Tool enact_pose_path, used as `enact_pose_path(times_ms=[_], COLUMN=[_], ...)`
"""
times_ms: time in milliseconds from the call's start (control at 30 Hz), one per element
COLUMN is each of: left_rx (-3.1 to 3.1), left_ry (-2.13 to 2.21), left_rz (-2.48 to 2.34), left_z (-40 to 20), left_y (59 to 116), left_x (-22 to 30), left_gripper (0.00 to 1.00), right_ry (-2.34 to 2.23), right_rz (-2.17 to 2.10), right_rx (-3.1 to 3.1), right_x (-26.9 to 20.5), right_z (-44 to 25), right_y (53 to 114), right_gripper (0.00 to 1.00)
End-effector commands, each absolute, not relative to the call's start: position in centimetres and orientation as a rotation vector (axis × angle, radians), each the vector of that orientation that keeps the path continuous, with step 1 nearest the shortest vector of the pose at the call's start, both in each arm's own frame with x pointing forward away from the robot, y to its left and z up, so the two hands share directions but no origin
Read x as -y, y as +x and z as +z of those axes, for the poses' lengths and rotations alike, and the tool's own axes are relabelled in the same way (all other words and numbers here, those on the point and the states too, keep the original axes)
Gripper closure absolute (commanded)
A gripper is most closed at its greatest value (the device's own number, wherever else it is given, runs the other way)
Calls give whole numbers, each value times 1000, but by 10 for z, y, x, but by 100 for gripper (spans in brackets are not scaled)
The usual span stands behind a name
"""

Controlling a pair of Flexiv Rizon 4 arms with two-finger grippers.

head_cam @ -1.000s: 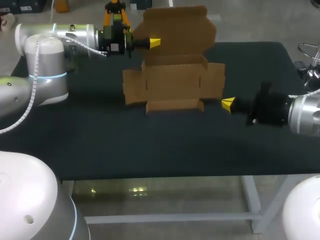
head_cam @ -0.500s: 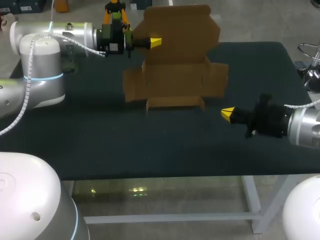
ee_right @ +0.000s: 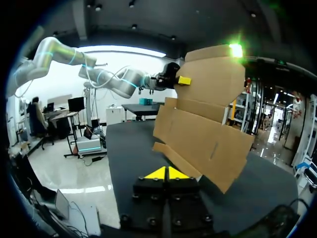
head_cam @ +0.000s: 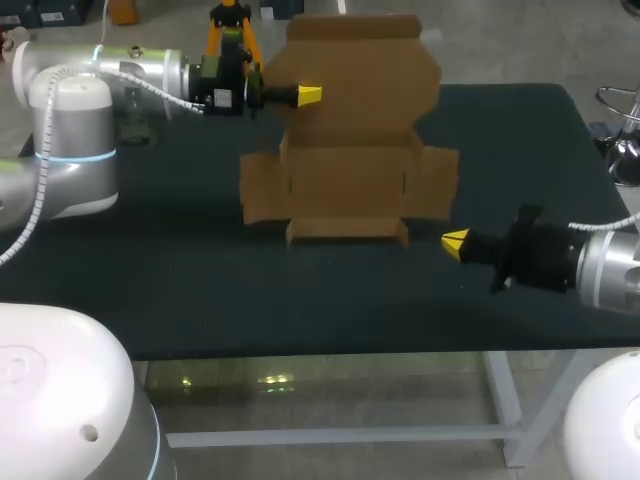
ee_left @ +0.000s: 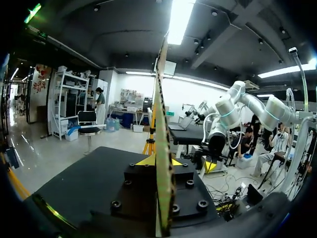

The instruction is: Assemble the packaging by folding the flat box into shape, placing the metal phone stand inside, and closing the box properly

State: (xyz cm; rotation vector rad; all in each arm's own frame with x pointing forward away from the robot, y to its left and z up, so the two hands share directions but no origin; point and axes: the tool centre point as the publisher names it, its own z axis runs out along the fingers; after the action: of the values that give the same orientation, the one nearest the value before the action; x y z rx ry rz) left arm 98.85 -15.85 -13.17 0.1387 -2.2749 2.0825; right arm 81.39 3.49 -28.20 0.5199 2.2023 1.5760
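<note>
Above the table (head_cam: pixel 200 290), the left gripper (head_cam: pixel 310 95) pinches the upright flap of the box (head_cam: pixel 350 185); the right gripper (head_cam: pixel 455 241), tips pressed together, hangs near its corner.

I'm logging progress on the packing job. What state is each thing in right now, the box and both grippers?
Cardboard box: unfolded, not yet shaped into a box, open.
Lid flap: raised upright, held at its edge.
Left gripper: shut on the lid flap.
Right gripper: shut, empty, beside the box and apart from it.
</note>
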Motion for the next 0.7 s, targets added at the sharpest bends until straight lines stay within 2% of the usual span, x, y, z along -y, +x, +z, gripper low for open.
enact_pose_path(times_ms=[33, 700], left_rx=[2224, 2262], left_ry=[133, 179], left_rz=[2038, 2062], left_z=[-138, -162], left_y=[991, 1002], left_x=[156, 155], left_gripper=[100, 100], right_ry=[524, 551], right_rz=[1552, 1521], right_rx=[-2205, -2224], right_x=[-40, -52], right_z=[-283, -299], right_y=[811, 815], right_gripper=[100, 100])
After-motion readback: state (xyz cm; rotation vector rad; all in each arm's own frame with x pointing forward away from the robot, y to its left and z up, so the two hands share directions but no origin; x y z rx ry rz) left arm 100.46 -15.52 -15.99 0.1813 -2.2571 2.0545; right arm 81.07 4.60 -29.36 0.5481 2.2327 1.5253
